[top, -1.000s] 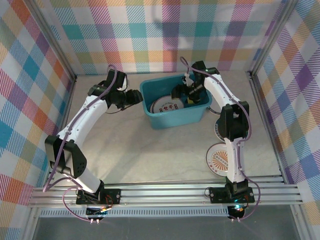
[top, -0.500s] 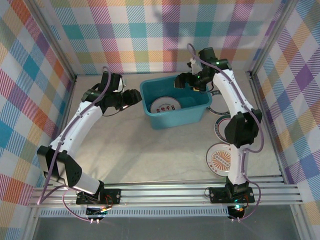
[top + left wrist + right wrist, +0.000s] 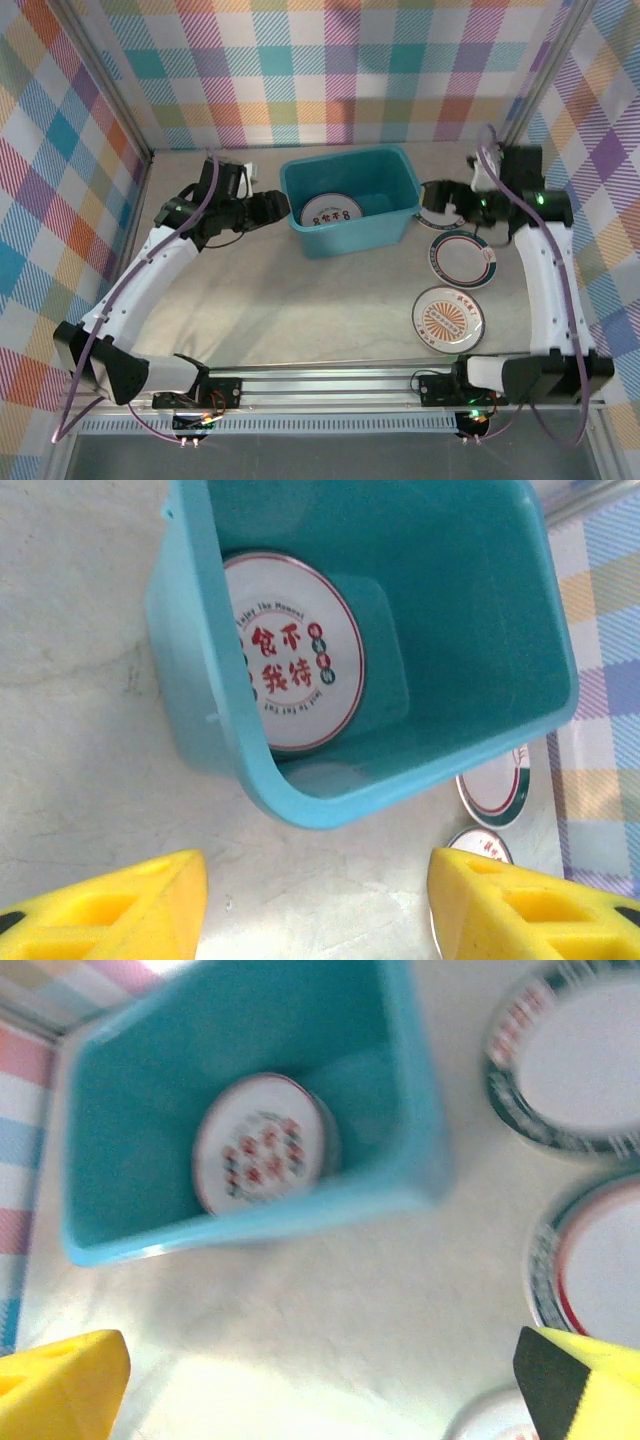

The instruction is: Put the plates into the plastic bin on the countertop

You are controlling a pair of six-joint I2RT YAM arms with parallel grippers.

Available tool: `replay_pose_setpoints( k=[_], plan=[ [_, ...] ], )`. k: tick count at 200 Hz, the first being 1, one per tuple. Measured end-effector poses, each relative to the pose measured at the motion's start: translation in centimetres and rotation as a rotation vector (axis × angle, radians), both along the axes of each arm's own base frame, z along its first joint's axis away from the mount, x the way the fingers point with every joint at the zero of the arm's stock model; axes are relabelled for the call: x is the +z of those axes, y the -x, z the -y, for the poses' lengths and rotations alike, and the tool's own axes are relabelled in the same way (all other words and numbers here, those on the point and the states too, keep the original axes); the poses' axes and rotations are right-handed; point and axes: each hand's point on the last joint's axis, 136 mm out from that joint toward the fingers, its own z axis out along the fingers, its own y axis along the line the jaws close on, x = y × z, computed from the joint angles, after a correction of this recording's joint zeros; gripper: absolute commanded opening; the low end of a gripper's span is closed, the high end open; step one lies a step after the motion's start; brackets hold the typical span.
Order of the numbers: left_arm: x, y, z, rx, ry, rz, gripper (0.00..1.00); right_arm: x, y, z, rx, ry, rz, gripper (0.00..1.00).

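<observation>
- Our left jaws stand wide apart with nothing between them. Their yellow fingers [image 3: 110, 905] frame a bare patch of tabletop [image 3: 80, 680] in the left wrist view.
- The bin [image 3: 345, 238] sits just ahead of the left jaws. Its near wall [image 3: 190, 670] is close to them but apart.
- One plate with red characters [image 3: 331, 211] lies flat on the bin floor, at the end nearer the left jaws. We see it clearly from the left wrist [image 3: 290, 650].
- Our right jaws also stand wide and hold nothing. Their fingers [image 3: 65, 1380] sit at the lower corners of the right wrist view.
- The right jaws hang on the far side of the bin from the left jaws, above a green-rimmed plate [image 3: 430, 212] that lies just beside the bin.
- From the right wrist the bin [image 3: 130, 1070] lies ahead of the jaws, though the view is blurred.
- Behind the right jaws, toward that arm's base, a second green-rimmed plate [image 3: 462, 258] rests on the tabletop.
- An orange sunburst plate [image 3: 449, 321] lies just past it, farther still from the jaws.
</observation>
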Motion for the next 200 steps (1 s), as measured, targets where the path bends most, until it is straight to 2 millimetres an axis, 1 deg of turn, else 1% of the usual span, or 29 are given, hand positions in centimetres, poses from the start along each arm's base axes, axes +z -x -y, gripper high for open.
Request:
replay_pose_setpoints(
  k=[14, 32, 44, 62, 76, 100, 116, 152, 176, 200],
  plan=[
    [-0.6, 0.9, 0.6, -0.021, -0.01, -0.004, 0.61, -3.7, 2.3, 1.9, -0.09, -0.02, -0.083, 0.99],
    [-0.9, 1.9, 1.3, -0.041, -0.021, -0.001, 0.61, -7.7, 4.2, 3.1, -0.167, -0.033, -0.168, 0.99],
    [-0.8, 2.3, 1.8, -0.053, -0.021, 0.016, 0.61, -9.7, 4.7, 3.8, -0.216, -0.056, -0.199, 0.99],
    [-0.7, 2.9, 2.2, -0.059, -0.018, 0.035, 0.61, -12.1, 4.6, 4.9, -0.301, -0.102, -0.224, 0.99],
    [-0.6, 3.2, 2.3, -0.06, -0.016, 0.043, 0.61, -13.4, 4.2, 6.0, -0.362, -0.128, -0.239, 0.99],
    [-0.6, 3.6, 1.9, -0.049, -0.017, 0.054, 0.62, -14.6, 3.2, 7.6, -0.435, -0.156, -0.247, 0.99],
    [-0.5, 3.7, 1.6, -0.04, -0.023, 0.064, 0.63, -15.5, 2.4, 9.1, -0.489, -0.172, -0.265, 0.99],
    [-0.5, 3.4, 1.3, -0.041, -0.059, 0.089, 0.65, -17.6, 2.0, 12.7, -0.62, -0.211, -0.312, 0.99],
    [-0.9, 3.0, 1.4, -0.054, -0.081, 0.09, 0.66, -18.9, 2.0, 13.9, -0.659, -0.224, -0.35, 0.99],
    [-1.4, 2.3, 1.8, -0.064, -0.094, 0.086, 0.66, -20.7, 2.1, 14.3, -0.676, -0.234, -0.409, 1.0]
  ],
)
